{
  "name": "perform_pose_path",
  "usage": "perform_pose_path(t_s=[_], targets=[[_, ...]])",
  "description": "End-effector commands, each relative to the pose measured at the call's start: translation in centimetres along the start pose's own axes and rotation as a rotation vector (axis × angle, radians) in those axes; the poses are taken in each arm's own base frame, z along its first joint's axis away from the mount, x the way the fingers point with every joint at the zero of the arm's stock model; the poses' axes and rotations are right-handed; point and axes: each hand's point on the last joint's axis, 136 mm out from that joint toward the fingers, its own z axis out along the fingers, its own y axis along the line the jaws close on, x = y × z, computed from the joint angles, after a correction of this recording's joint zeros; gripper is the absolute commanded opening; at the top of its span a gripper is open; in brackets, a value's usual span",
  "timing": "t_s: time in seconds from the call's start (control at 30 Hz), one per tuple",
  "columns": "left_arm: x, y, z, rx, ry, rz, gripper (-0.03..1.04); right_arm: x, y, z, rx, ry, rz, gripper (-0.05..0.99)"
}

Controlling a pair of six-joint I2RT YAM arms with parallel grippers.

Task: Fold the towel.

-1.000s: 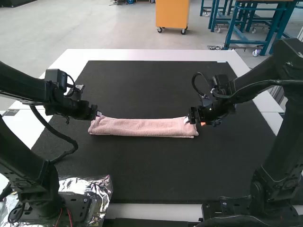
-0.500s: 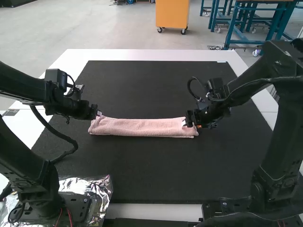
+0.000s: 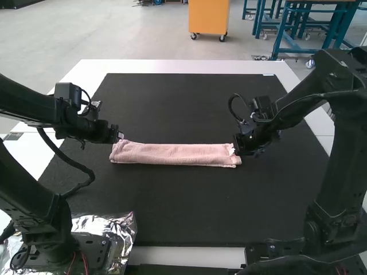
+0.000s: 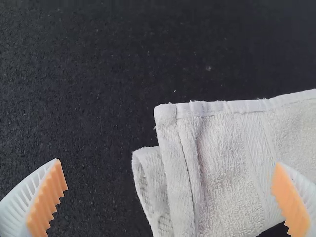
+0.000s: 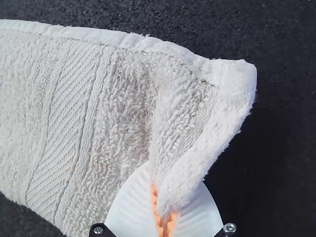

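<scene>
A pink towel, folded into a long narrow strip, lies across the black mat. At its left end is my left gripper; my right gripper is at the other end. In the left wrist view the left gripper is wide open, one finger over bare mat and the other over the layered end of the towel. In the right wrist view the right gripper is shut on a pinched part of the towel near its short end, which bunches up between the pads.
The black mat covers most of the white table. Crinkled foil lies by the left arm's base at the near left. A dark cable loops down beside the left arm.
The right gripper has closed on the towel's end and shifted slightly, and the towel has slid a little to the right. The left arm stays almost where it was.
</scene>
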Motion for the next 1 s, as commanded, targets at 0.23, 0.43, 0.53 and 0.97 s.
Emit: perform_pose_path(t_s=[0.23, 0.43, 0.53, 0.97], targets=[[-2.6, 0.1, -0.8, -0.002, -0.075, 0.008, 0.97, -3.2, -3.9, -7.8, 0.002, -0.178, 0.081, -0.02], [-3.4, 0.5, -0.8, -0.025, -0.108, 0.009, 0.97, -4.3, -1.9, -8.6, -0.052, -0.194, 0.065, -0.02], [-3.6, 0.6, -0.7, -0.028, -0.115, 0.01, 0.97, -5.0, 0.6, -8.0, -0.091, -0.195, 0.051, -0.02], [-3.8, 1.1, -0.7, -0.048, -0.141, 0.01, 0.97, -7.1, 15.6, -2.5, -0.3, -0.151, -0.119, -0.02]])
